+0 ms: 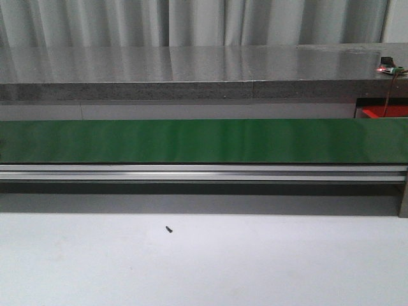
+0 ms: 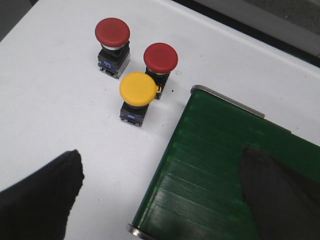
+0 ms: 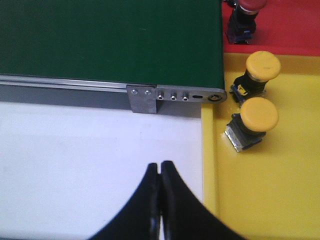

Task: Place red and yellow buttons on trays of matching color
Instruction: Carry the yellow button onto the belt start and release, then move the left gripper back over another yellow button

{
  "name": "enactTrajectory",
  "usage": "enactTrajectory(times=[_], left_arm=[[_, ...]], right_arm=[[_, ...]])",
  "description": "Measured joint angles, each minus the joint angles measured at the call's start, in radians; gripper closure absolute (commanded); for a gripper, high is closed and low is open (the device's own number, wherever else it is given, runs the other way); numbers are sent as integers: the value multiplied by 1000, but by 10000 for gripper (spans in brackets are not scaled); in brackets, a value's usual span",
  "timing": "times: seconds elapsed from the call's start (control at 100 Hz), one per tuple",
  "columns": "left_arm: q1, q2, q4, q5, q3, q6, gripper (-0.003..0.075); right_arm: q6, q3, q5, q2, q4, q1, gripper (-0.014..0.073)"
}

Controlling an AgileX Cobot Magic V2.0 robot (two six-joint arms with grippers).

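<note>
Broadly, the white desk point(image 1: 204, 261) fills the foreground of the front view, and a long green conveyor belt point(image 1: 204, 140) runs across it from side to side, with a grey stone ledge point(image 1: 191, 67) behind and a tiny dark screw point(image 1: 169, 229) lying alone on the desk. At the belt's right end sits the yellow tray point(image 3: 265, 190), and beyond it the red tray point(image 3: 290, 25). Two yellow buttons point(image 3: 254, 122) rest in the yellow tray, near each other and tilted, and one red button point(image 3: 243, 17) stands on the red tray, partly cut off by the frame edge. At the belt's left end, three buttons wait on the desk in a tight cluster: a yellow button point(image 2: 137, 95) just beside a near red button point(image 2: 160, 59), and a far red button point(image 2: 113, 40) a little apart. The left pincer point(image 2: 160, 185) hangs above with its fingers spread wide, holding nothing. The right pincer point(image 3: 160, 200) has its fingertips pressed together, empty, over the desk beside the yellow tray.
</note>
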Motion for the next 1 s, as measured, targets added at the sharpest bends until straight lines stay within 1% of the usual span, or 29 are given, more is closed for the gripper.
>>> enactTrajectory(times=[0.23,0.75,1.0], left_arm=[[0,120,50,7,-79,0,102],[9,380,61,22,-272,0,102],[29,457,63,20,-310,2,102]], right_arm=[[0,0,0,0,0,0,659],[0,0,0,0,0,0,659],[0,0,0,0,0,0,659]])
